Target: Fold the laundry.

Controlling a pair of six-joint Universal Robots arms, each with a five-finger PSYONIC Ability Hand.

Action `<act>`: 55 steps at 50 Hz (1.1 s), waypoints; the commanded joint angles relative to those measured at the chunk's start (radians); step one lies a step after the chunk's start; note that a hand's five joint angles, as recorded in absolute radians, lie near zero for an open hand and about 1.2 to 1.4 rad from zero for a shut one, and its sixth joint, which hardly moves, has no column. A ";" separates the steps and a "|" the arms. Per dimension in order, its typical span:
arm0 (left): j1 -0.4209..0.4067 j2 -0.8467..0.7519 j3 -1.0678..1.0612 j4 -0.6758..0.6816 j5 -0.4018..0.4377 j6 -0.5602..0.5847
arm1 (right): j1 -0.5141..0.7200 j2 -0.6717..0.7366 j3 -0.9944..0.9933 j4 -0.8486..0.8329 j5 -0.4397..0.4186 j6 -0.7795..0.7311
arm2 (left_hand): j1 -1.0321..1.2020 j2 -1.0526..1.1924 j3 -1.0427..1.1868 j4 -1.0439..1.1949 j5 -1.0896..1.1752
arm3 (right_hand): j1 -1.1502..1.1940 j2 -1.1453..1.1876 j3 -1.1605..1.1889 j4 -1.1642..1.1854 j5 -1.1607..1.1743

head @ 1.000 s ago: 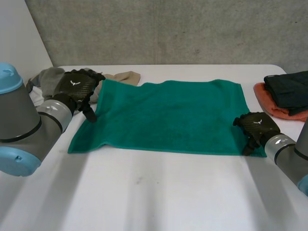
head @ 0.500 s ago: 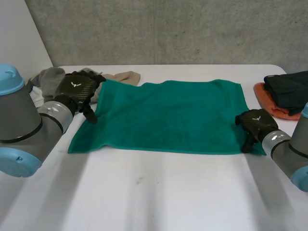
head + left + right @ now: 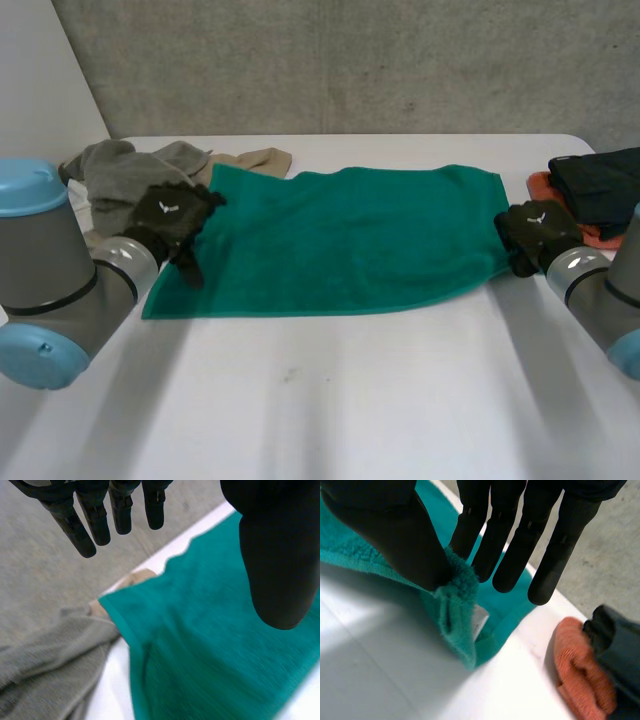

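- Green towel (image 3: 340, 240), spread over the middle of the white table (image 3: 350, 400) in a single layer as far as I can see, so no fold has been made in it yet.
- Its near right corner is held up off the table. The right hand (image 3: 535, 232) has that corner pinched between the thumb and straight fingers (a small white label (image 3: 480, 619) peeks out just under the pinch).
- On the other side, the left hand (image 3: 172, 215) is over the towel's left edge, toward the near corner. Its fingers are straight and well apart from the thumb, with nothing between them, so that side is not yet gripped.
- By my reckoning the job is at its very start: one corner taken, the other to be taken, and the fold itself to come.
- The towel looks like thick terry with a hemmed border. Its far edge runs a little wavy, and there is a soft ridge near the left edge.
- A grey cloth (image 3: 125, 170) and a beige cloth (image 3: 258, 158) lie by its far left corner, likely waiting their turn.
- Near its right edge sits an orange cloth (image 3: 580, 675) with a dark garment (image 3: 600, 180) on top.
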 commanded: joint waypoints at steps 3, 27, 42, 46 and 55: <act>-0.012 -0.086 0.004 -0.089 0.019 0.068 | 0.011 -0.232 0.010 0.195 -0.022 0.086 | 0.138 0.140 0.139 0.145 0.122 | 0.262 0.225 0.215 0.204 0.239; 0.037 -0.295 0.153 -0.083 -0.084 0.209 | 0.008 -0.193 -0.056 0.296 -0.023 0.096 | 0.464 0.466 0.465 0.472 0.448 | 0.262 0.225 0.215 0.204 0.239; 0.029 -0.298 0.169 -0.011 -0.076 0.211 | 0.026 -0.179 -0.030 0.293 -0.025 0.064 | 0.573 0.575 0.574 0.580 0.557 | 0.262 0.225 0.215 0.204 0.239; 0.028 -0.306 0.178 -0.003 -0.062 0.211 | 0.028 -0.176 -0.024 0.292 -0.025 0.053 | 0.649 0.651 0.650 0.656 0.633 | 0.262 0.225 0.215 0.204 0.239; 0.029 -0.346 0.225 -0.021 -0.061 0.222 | 0.018 -0.180 -0.020 0.292 -0.026 0.048 | 1.143 1.145 1.144 1.151 1.128 | 0.262 0.225 0.215 0.204 0.239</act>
